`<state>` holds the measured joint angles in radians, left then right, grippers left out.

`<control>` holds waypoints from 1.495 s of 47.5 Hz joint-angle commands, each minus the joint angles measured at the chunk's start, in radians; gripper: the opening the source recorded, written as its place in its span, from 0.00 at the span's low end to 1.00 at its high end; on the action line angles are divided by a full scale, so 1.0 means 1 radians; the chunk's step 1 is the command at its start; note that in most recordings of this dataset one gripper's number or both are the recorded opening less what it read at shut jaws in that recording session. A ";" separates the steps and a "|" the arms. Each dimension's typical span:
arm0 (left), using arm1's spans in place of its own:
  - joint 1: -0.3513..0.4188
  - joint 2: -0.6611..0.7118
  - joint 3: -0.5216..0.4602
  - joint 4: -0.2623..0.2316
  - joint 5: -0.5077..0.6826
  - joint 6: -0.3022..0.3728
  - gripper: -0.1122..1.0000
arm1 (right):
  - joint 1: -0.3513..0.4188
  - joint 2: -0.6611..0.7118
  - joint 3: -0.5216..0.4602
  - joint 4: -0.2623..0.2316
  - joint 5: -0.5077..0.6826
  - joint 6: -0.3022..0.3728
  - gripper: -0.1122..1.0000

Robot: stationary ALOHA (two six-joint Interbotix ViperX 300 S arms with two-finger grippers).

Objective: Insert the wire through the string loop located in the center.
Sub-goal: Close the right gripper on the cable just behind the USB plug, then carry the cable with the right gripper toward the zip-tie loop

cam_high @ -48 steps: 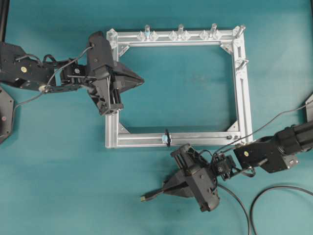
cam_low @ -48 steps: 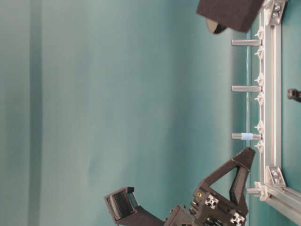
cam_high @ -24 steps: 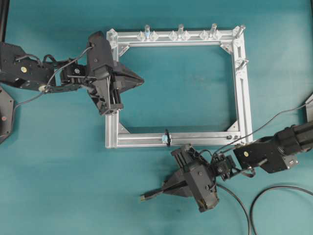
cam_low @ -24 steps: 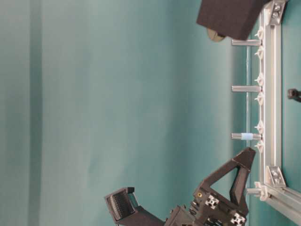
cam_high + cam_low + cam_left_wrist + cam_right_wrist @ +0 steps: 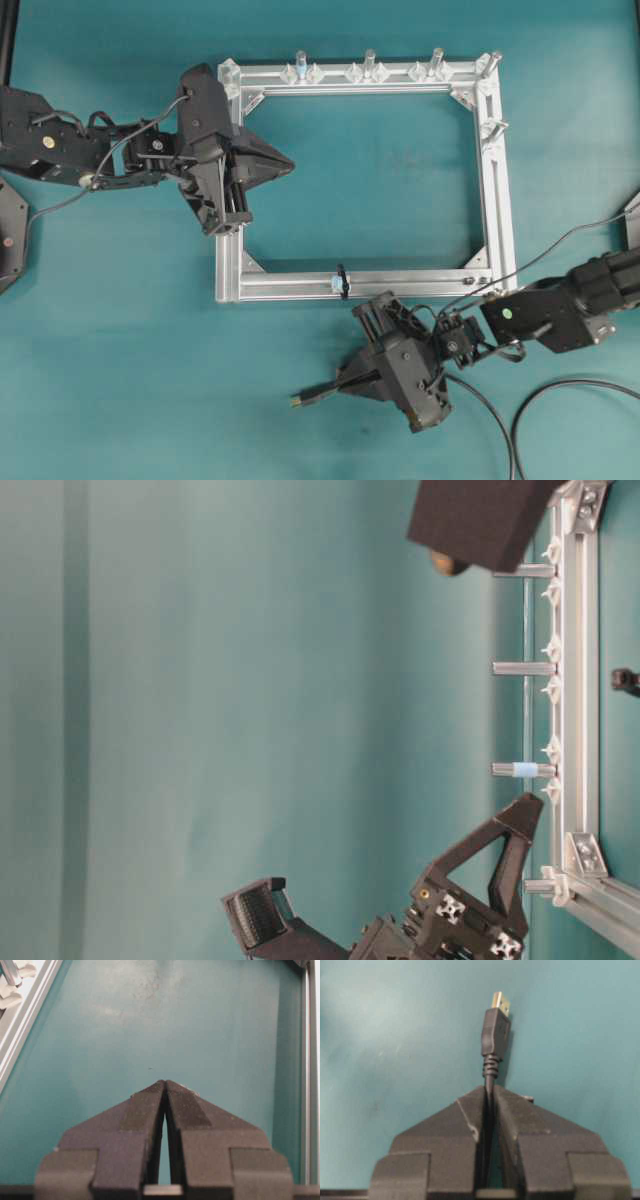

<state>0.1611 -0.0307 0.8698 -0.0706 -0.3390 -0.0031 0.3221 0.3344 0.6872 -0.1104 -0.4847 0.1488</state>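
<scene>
left fingers (image 5: 165,1091) closed, empty | right fingers (image 5: 490,1095) clamp wire (image 5: 492,1035) | string loop (image 5: 342,281) unthreaded

We could not see all of the wire (image 5: 478,398): in the overhead view it ran off the bottom edge at about 5 o'clock, and part of it hid under the right gripper (image 5: 345,380). In the right wrist view the wire (image 5: 490,1091) went down between the fingers (image 5: 465,1125) and we lost it there. The string loop (image 5: 342,281) was too tiny for us to make out its opening. In the table-level view only a black bit of the string loop (image 5: 626,680) showed at the 3 o'clock edge. The left gripper (image 5: 525,815) was cut off at the bottom there, near 5 o'clock. A big dark block (image 5: 480,520) was cut by the top edge at 1 o'clock.
</scene>
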 commanded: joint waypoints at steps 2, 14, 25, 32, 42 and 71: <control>-0.002 -0.025 -0.009 0.002 -0.005 -0.003 0.10 | 0.003 -0.061 -0.003 -0.002 0.015 0.002 0.16; -0.002 -0.023 -0.008 0.002 -0.005 -0.002 0.10 | 0.003 -0.126 -0.003 -0.002 0.067 0.002 0.16; -0.002 -0.025 -0.005 0.003 -0.003 -0.002 0.10 | 0.003 -0.178 -0.006 -0.002 0.106 0.002 0.16; -0.002 -0.025 -0.005 0.002 -0.003 -0.002 0.10 | 0.003 -0.199 -0.008 -0.002 0.124 0.002 0.16; 0.000 -0.025 -0.005 0.002 -0.003 -0.002 0.10 | 0.002 -0.201 -0.006 -0.002 0.129 0.002 0.16; -0.002 -0.025 -0.003 0.002 -0.005 -0.002 0.10 | -0.006 -0.227 0.034 -0.002 0.166 0.002 0.16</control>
<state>0.1611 -0.0307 0.8744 -0.0706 -0.3375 -0.0031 0.3221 0.1549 0.7194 -0.1104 -0.3191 0.1488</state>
